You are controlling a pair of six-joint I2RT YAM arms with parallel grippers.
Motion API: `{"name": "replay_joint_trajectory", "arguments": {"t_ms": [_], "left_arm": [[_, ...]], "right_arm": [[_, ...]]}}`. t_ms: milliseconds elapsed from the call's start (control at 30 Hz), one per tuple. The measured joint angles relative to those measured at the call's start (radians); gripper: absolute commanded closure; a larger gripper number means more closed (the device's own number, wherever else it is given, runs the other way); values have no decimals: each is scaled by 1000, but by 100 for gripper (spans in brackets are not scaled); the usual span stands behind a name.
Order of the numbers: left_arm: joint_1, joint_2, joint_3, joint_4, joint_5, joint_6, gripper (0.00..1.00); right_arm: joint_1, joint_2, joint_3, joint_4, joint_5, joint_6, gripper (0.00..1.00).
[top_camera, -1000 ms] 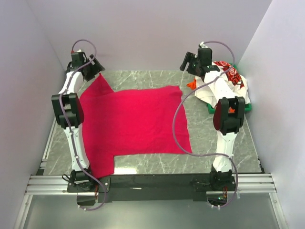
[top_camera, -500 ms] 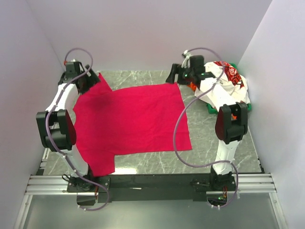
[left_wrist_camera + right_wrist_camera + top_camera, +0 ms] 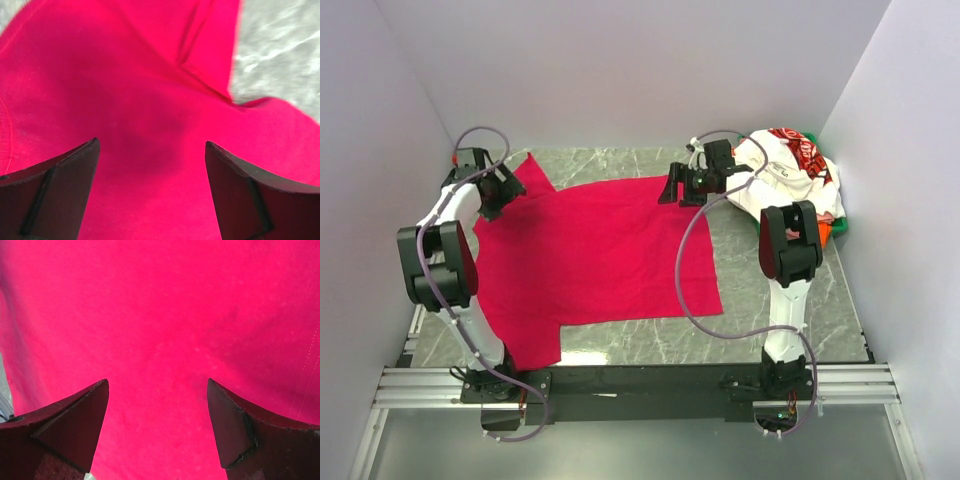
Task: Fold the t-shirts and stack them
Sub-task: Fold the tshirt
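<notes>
The crimson red t-shirt [image 3: 595, 250] lies spread flat across the marble table, one sleeve at the far left and one at the near left. My left gripper [image 3: 498, 192] hovers open over the shirt's far-left shoulder; its wrist view shows red cloth [image 3: 150, 125] between the spread fingers and nothing held. My right gripper [image 3: 672, 188] hovers open over the shirt's far-right corner, with red cloth [image 3: 160, 340] filling its wrist view. The white t-shirt with red-and-black print [image 3: 788, 170] tops a pile at the far right, with orange [image 3: 823, 229] cloth and a green [image 3: 839, 228] bin showing under it.
Lilac walls close in the left, back and right sides. The grey marble tabletop [image 3: 770, 300] shows to the right of the red shirt. A metal rail [image 3: 640, 385] runs along the near edge by the arm bases.
Both grippers have come toward the near side from above the far edge onto the red shirt's far corners. The right gripper moved left, away from the pile. The shirt has barely shifted.
</notes>
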Motion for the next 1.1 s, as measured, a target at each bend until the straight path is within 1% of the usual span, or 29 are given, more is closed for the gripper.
{"name": "replay_joint_trajectory", "arguments": {"t_ms": [267,400,600,800,1100], "left_arm": [[10,121,-13,-18,-3,15,9],[13,156,20,-23,-10,22,9],[8,217,93,-13,-1,27,11],[-32,337,263,15,40,26,11],[-116,578,627,36,144,26,10]], "right_arm": [[-10,103,8,-35,-16,21,16],[-11,119,43,-67,17,35,16],[-16,135,95,-128,114,94,16],[-58,176,181,-192,189,149,16],[-111,283,387,-278,249,168,16]]}}
